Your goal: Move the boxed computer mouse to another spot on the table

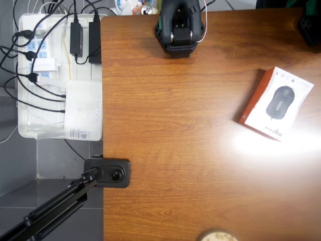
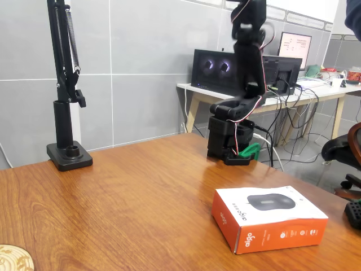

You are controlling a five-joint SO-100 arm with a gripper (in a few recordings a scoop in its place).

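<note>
On the right side of the glossy reddish-brown wooden table in the overhead view lies one flat white boxed computer mouse, a dark grey mouse pictured on its face and orange-red sides, turned at a slant; bare wood surrounds it. At the far edge stands the black robot arm, folded upward and well apart from the box; whether its gripper is spread or pressed together cannot be told. Off the table's left edge sits one white tray holding power strips, black cables, two black adapters and one plain white router-like box. One black clamp stand grips that left edge. A round pale coaster lies at the near edge.
</note>
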